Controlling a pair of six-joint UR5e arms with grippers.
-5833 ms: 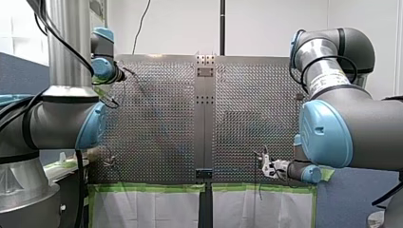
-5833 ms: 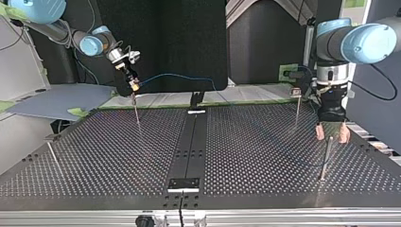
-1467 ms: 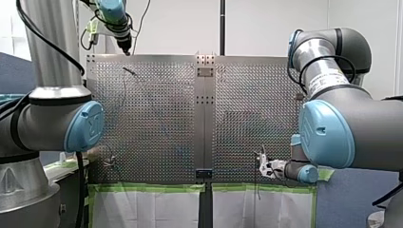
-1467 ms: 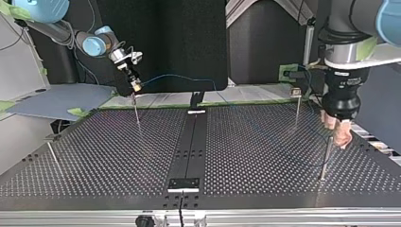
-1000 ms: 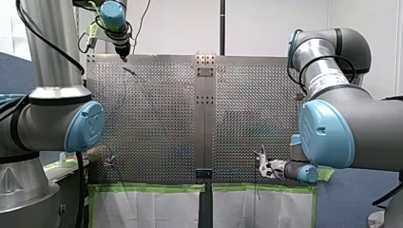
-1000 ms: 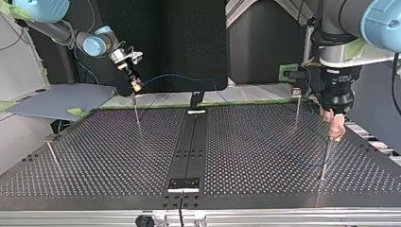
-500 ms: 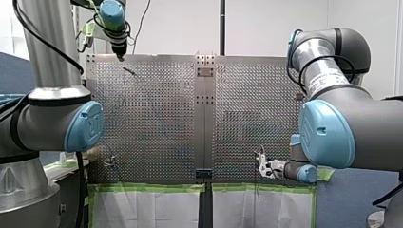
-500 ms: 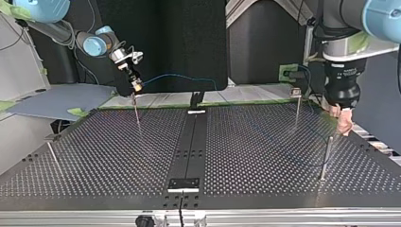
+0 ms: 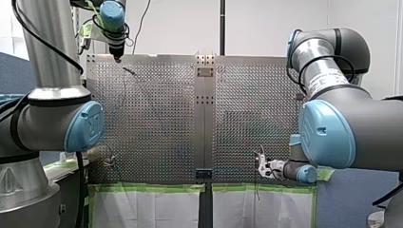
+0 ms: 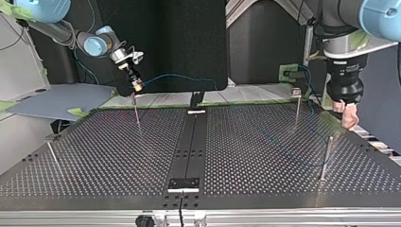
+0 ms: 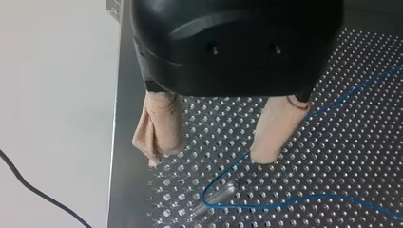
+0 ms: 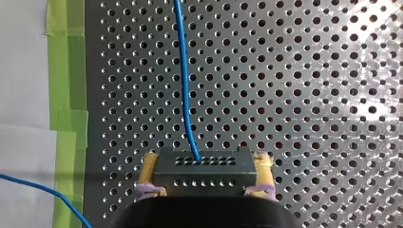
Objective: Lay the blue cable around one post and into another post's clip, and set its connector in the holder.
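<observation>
only r wrist view shows connector (image 12: 201, 172) clamped.

Top view: four posts stand on the bench (image 10: 94, 156). My right gripper (image 10: 136, 87) hangs over the back post (image 10: 136, 112) at left. My left gripper (image 10: 349, 119) is above and beside the near post (image 10: 326, 158) at right. The connector (image 12: 202, 170) sits between the right jaws. The cable (image 11: 266, 205) bends around the post ahead of the left jaws.
</observation>
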